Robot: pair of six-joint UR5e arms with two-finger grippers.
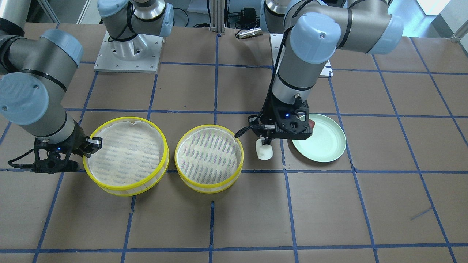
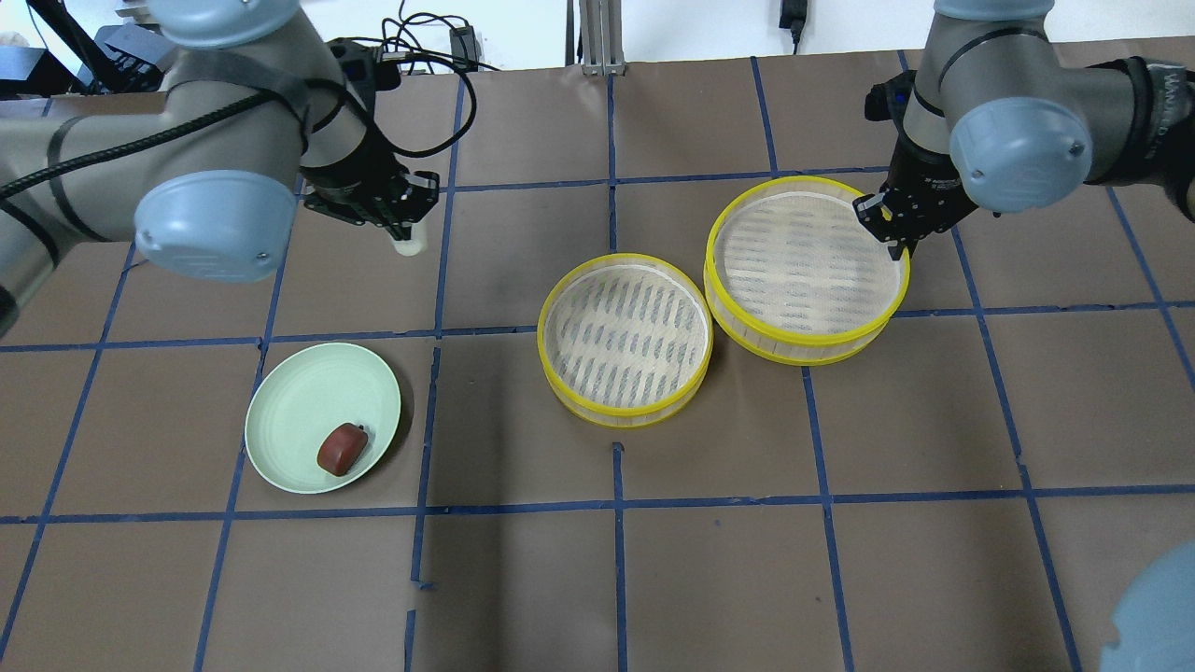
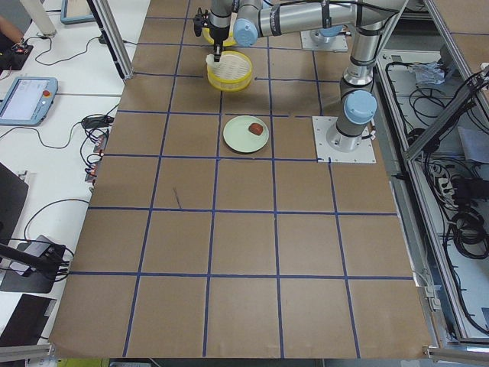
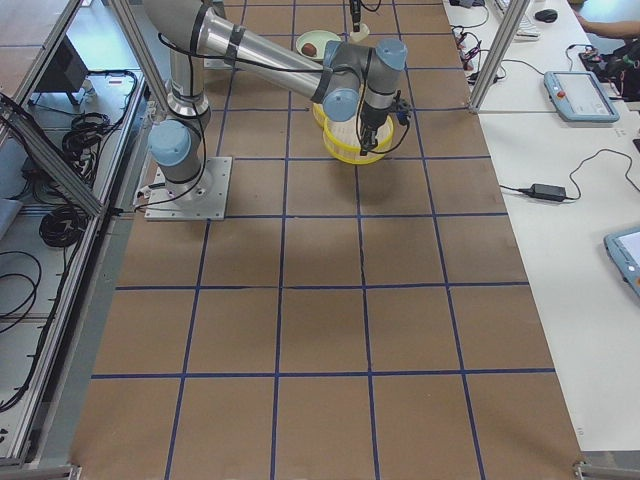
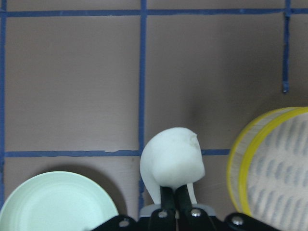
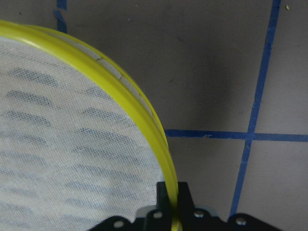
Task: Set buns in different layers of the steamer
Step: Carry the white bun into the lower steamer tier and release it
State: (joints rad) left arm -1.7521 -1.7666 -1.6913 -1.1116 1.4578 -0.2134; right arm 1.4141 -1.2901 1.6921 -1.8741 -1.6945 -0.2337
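Note:
My left gripper (image 1: 266, 141) is shut on the creamy white bun (image 1: 264, 150) and holds it over the table, between the pale green plate (image 1: 325, 142) and the nearer steamer layer (image 1: 209, 157). In the left wrist view the bun (image 5: 172, 161) sits pinched at the fingertips. The dark reddish-brown bun (image 2: 342, 448) lies on the plate (image 2: 303, 401). My right gripper (image 2: 892, 238) is shut on the yellow rim (image 6: 144, 110) of the second steamer layer (image 2: 805, 266). Both layers hold only their white liners.
One steamer layer stands near the table's middle, and my right gripper holds the other in the air beside it. Blue tape lines grid the brown table. The arm bases (image 1: 128, 47) stand at the robot's edge of the table.

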